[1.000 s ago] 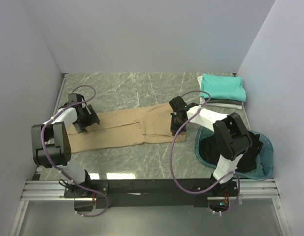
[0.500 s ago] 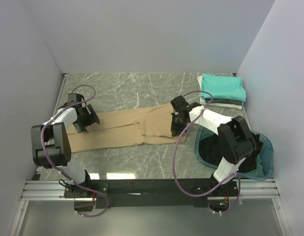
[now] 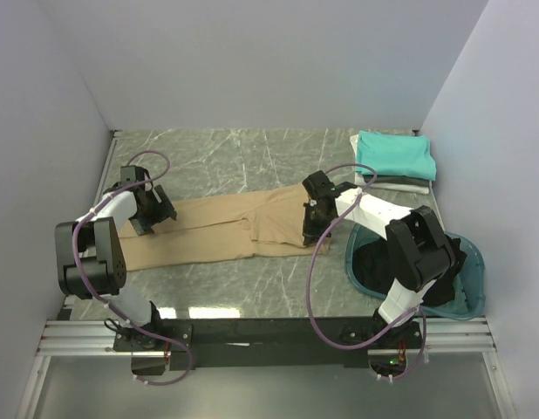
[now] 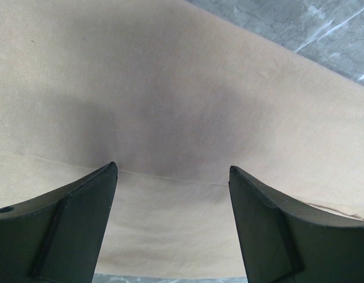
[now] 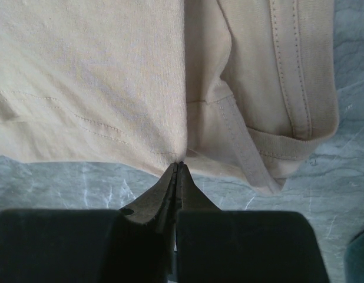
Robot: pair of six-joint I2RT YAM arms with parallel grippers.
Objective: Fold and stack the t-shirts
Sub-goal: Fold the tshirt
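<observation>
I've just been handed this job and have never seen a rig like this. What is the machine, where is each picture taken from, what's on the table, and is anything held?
The machine is two small robot arms bolted at the near edge of a marble-patterned table. Each ends in a two-finger gripper. The wide picture looks down from above and behind them. The other two come from cameras on the wrists, so the dark fingers at the bottom are each arm's own.

A tan t-shirt lies spread flat. The left gripper is open over it and holds nothing. The right gripper is shut, its tips at the shirt's hem. I cannot tell whether it has nipped any cloth.

At the far right is a folded stack with a teal t-shirt on top. Nearer is a teal basin holding dark clothes.
</observation>
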